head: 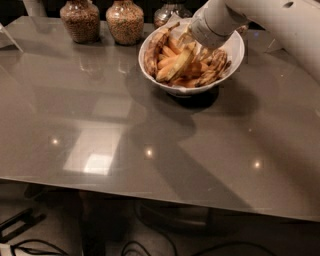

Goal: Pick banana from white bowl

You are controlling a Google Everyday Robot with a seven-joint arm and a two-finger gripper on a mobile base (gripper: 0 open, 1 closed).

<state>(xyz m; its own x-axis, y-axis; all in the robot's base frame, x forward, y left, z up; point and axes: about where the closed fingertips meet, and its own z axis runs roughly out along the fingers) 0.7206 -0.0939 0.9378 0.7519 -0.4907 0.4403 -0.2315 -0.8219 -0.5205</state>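
The gripper (pixel 194 44) sits low in the bowl (pixel 234 62), and its arm (pixel 280 25) slants in from the upper right, blocking that side. Three jars crowd the back: two (pixel 80 21) (pixel 125 21) behind-left and a darker one (pixel 169 10) just behind the rim. The banana (pixel 175 65) is hemmed in by others on both sides. Open table (pixel 100 125) stretches in front and to the left.
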